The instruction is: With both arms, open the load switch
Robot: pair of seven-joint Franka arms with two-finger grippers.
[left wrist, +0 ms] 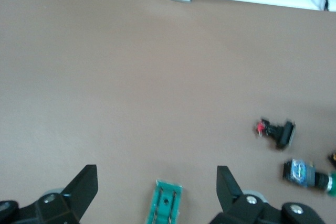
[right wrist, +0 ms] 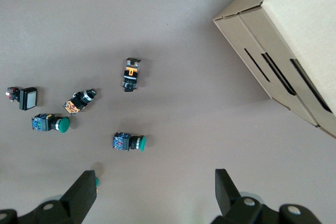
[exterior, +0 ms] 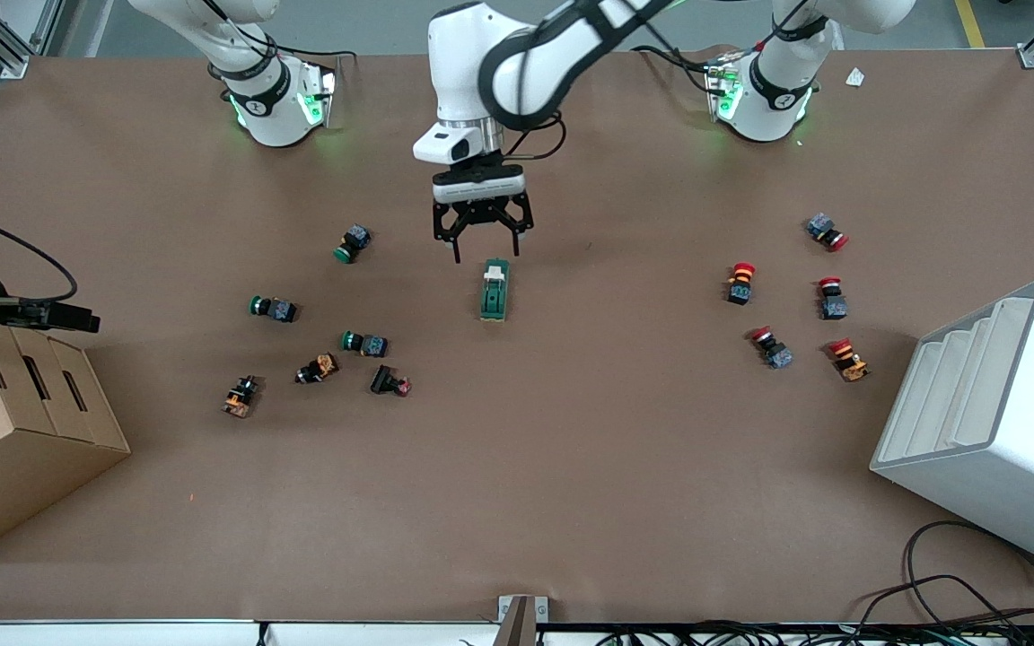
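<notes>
Cables trailed off the front edge of the brown table. The dark-green load switch, white toggle on top, lay mid-table. The left gripper hung well above it, fingers apart. The right gripper waited spread above the green push-buttons.

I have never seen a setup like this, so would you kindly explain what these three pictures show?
Two white robot arms stand at a brown table. One picture looks down from across the table; the other two come from cameras on each arm's wrist. The left gripper hangs open well above the load switch, a dark-green block with a white toggle, holding nothing. The right gripper is also open and empty, over the green push-buttons near the cardboard box. Red push-buttons lie toward the left arm's end, beside a white rack.
</notes>
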